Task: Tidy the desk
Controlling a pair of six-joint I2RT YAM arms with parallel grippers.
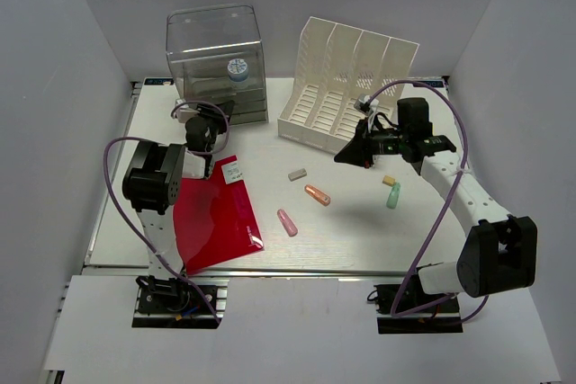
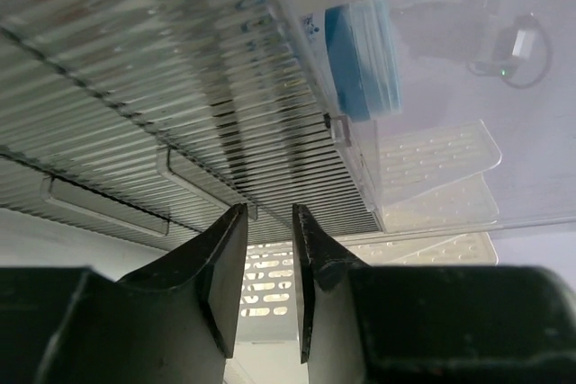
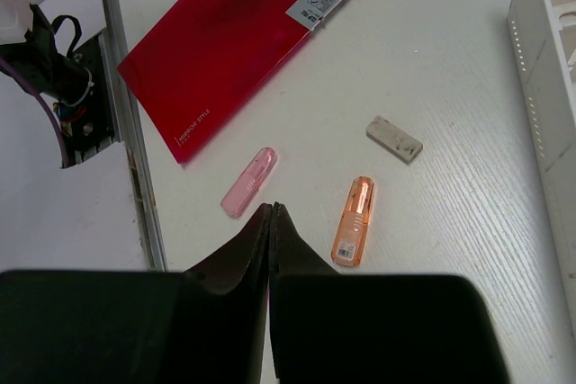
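Filling the top view, the white desk (image 1: 360, 240) carries a red folder (image 1: 216, 218) at lower left, with a pink stick (image 1: 287, 222), an orange stick (image 1: 317, 195) and a grey eraser (image 1: 298, 174) at centre. A clear drawer box (image 1: 216, 60) stands upper left, beside a white file rack (image 1: 346, 83). The left gripper (image 2: 268, 213), slightly parted and empty, faces the drawers. The right gripper (image 3: 270, 209), pressed closed and empty, hovers above the sticks. Grey walls surround the desk.

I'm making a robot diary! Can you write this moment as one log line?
left gripper: slightly open, facing drawer box | right gripper: shut, empty, above desk | loose: red folder, pink case, orange case
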